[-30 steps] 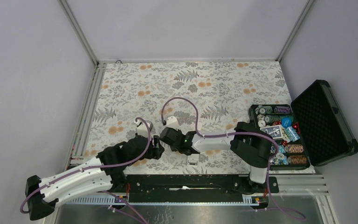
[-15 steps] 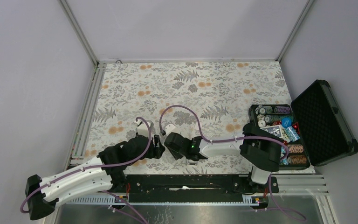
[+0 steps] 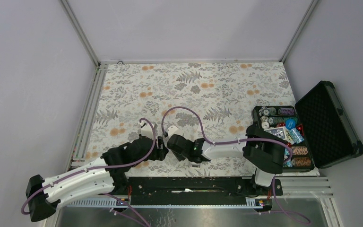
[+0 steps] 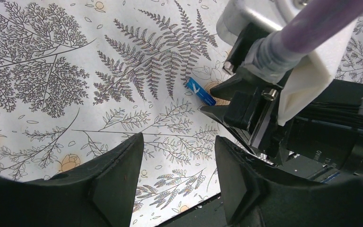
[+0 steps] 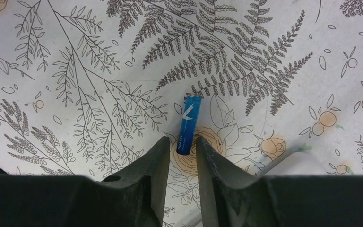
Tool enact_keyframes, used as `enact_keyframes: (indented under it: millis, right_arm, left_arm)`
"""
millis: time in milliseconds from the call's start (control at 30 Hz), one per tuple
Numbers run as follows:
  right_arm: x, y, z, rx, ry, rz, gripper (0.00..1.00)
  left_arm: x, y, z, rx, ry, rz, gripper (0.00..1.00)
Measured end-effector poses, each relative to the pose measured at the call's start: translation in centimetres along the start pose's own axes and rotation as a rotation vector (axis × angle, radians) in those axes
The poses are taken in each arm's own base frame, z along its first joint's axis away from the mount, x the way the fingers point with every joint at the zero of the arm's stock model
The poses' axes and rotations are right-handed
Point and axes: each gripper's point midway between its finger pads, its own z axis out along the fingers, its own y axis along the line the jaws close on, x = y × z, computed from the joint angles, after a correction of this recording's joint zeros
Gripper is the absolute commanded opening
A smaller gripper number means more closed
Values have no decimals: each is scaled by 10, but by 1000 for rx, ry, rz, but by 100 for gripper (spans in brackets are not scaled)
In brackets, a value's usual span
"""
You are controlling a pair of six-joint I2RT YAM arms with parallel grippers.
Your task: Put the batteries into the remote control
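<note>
my right jaws are slightly parted, straddling the near end of the blue battery, which lies flat on the floral tabletop. lined up for the pinch, i'd say. my left jaws are spread and empty just beside, likely on standby. remote control: can't spot it.

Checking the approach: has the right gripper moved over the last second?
Yes. In the top view the right gripper has come slightly toward the black base rail at the table's near edge.
</note>
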Motion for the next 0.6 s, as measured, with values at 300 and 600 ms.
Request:
enact_keyframes:
  millis: [300, 600]
  right_arm:
    - [-3, -4, 3, 27, -14, -9, 2]
    - [-3, -4, 0, 17, -13, -29, 0]
  left_arm:
    - [0, 0, 0, 0, -1, -5, 61]
    - [1, -1, 0, 9, -11, -32, 61]
